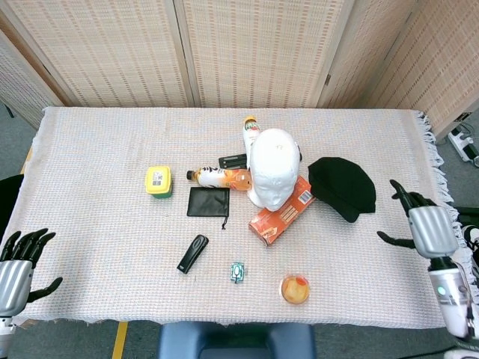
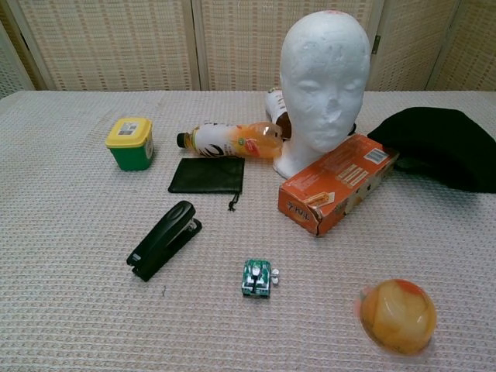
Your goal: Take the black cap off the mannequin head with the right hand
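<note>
The black cap is laid flat on the surface, just beside the bare mannequin head and orange box. Nothing is held by the right hand or the left hand, fingers spread

Nothing is reading clearly. The orange box beside the mannequin head is carrying print too small to make out.

The cap looks like matt black cloth; the head is white, rough foam-like; the tablecloth is a coarse woven fabric; the box is smooth orange card; the stapler is glossy black plastic
</note>
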`<act>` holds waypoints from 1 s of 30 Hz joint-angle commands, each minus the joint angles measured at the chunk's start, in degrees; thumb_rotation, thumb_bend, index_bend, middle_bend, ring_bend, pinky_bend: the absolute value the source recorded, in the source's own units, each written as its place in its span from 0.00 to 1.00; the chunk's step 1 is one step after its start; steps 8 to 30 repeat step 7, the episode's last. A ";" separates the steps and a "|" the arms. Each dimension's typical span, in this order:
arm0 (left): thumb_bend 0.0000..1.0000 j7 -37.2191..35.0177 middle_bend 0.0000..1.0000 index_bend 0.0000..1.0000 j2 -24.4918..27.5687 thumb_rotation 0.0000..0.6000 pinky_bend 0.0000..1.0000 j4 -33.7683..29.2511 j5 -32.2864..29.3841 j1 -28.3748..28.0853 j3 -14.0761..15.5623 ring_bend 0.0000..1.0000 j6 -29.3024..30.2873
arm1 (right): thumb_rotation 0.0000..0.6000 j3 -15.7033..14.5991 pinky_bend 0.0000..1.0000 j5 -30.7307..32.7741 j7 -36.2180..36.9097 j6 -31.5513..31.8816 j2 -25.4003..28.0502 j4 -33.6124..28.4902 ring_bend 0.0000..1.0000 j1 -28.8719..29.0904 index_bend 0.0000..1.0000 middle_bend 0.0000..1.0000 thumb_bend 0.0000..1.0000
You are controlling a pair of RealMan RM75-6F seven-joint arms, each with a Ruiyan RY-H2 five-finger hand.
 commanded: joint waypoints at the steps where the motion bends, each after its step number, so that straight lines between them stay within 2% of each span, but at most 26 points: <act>1: 0.21 0.28 0.16 0.19 -0.24 1.00 0.09 -0.01 -0.03 -0.08 -0.12 0.16 0.04 | 0.78 -3.89 0.45 -4.43 1.20 7.83 2.43 -2.70 0.27 -6.74 0.10 0.31 0.09; 4: 0.21 0.35 0.16 0.19 -0.63 1.00 0.09 -0.02 -0.10 -0.10 -0.27 0.16 0.20 | 0.77 -5.68 0.45 -6.06 1.75 11.78 2.45 -2.89 0.27 -10.29 0.12 0.31 0.08; 7: 0.21 0.54 0.16 0.19 -1.03 1.00 0.09 0.08 -0.08 -0.31 -0.34 0.16 -0.02 | 0.77 -6.86 0.45 -6.70 1.91 13.18 2.55 -3.13 0.27 -12.43 0.13 0.31 0.08; 30: 0.21 0.54 0.16 0.19 -1.03 1.00 0.09 0.08 -0.08 -0.31 -0.34 0.16 -0.02 | 0.77 -6.86 0.45 -6.70 1.91 13.18 2.55 -3.13 0.27 -12.43 0.13 0.31 0.08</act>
